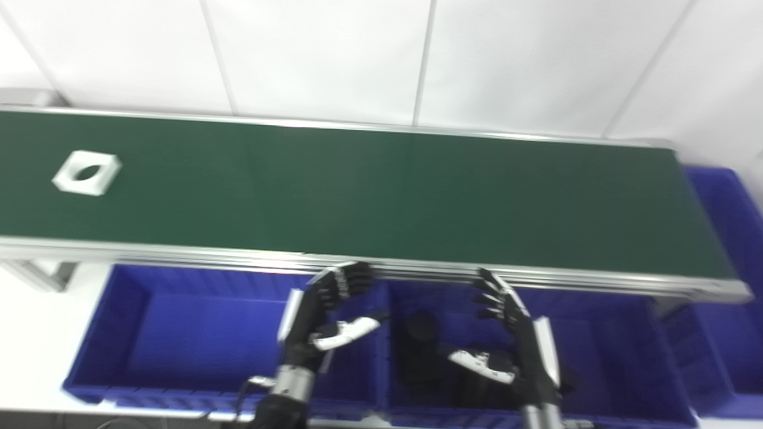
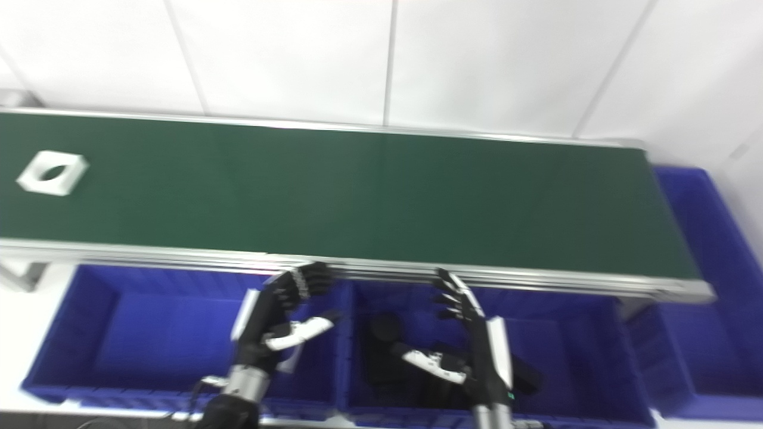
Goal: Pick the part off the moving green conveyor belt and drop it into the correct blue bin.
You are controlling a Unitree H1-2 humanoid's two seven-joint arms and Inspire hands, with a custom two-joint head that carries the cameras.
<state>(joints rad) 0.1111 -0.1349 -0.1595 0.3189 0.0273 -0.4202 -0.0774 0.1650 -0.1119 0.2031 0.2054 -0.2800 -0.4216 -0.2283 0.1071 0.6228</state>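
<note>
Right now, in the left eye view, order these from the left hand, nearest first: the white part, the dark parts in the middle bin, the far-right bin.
From the left hand:
1. Dark parts, just right, in the middle bin.
2. White part, far left on the belt.
3. Far-right bin, past the belt's right end.

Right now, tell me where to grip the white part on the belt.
Take the white part by two opposite outer flat sides, coming from above. It lies flat on the green belt, a square block with a central hole, so the straight edges probably hold better than its corners.
</note>
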